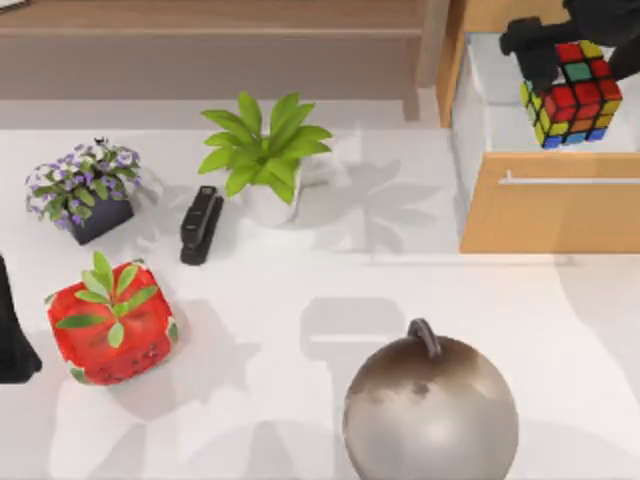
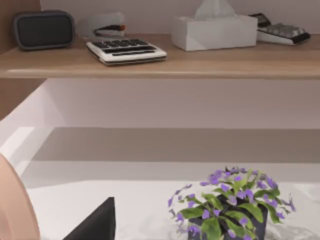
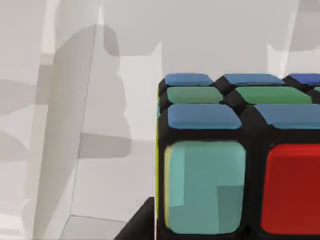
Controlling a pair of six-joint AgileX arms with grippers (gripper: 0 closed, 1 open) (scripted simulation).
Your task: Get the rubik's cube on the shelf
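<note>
- Right hand (image 1: 545, 50) is up at the far right, above the open drawer of the orange-tan cabinet (image 1: 550, 215), and it is pinching the rubik's cube (image 1: 572, 92).
- The cube hangs tilted over the pale inside of the drawer; from the top view I cannot tell whether it touches the drawer floor.
- Close up from the right wrist, the cube (image 3: 235, 160) shows teal, red, blue and green stickers, with the pale drawer wall behind it.
- The shelf (image 1: 210, 15) runs along the far edge, left of the cabinet. From the left wrist the shelf board (image 2: 160, 65) carries a speaker (image 2: 44, 30), a calculator (image 2: 126, 51) and a tissue box (image 2: 215, 31).
- Left arm (image 1: 12, 330) sits at the left edge of the worktop; its hand's state I cannot tell.
- On the worktop (image 1: 300, 300): a purple-flowered pot (image 1: 85, 190), a black stapler (image 1: 200, 225), a green plant (image 1: 265, 155), a red watermelon-patterned pot with a small plant and a round kettlebell (image 1: 430, 410) near the front.
</note>
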